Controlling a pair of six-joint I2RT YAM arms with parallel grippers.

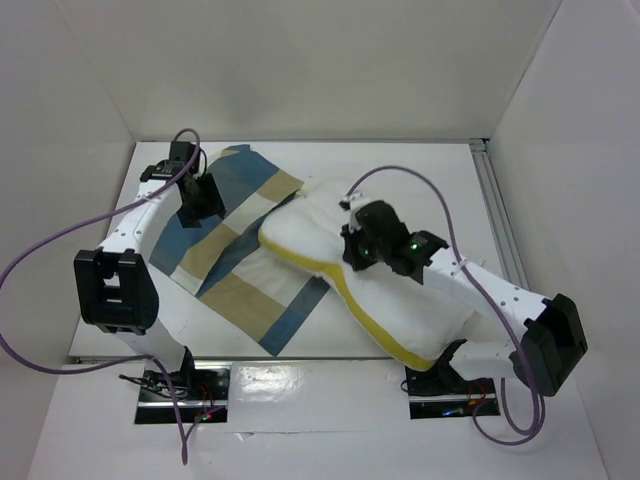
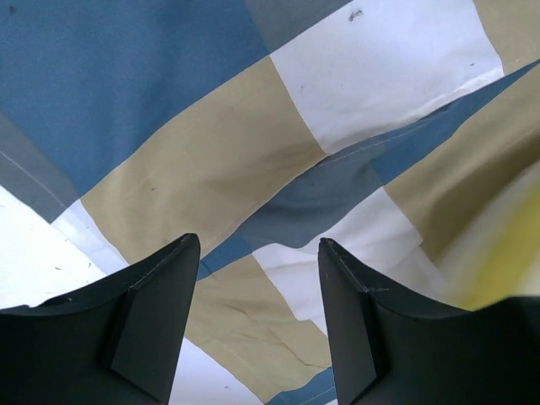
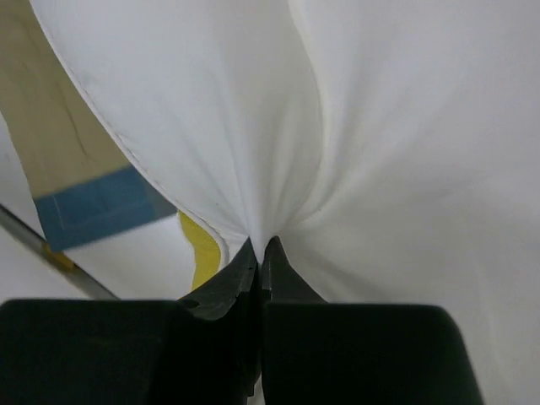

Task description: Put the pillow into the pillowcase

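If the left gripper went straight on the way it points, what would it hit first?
Most likely the pillowcase: its checked cloth fills the left wrist view beyond the open left gripper, with nothing between. How far off it lies is unclear.

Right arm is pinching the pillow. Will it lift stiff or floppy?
Probably floppy: the pillow puckers sharply where the right gripper pinches it. Likely light but bulky; the unheld end may sag and drag across the pillowcase.
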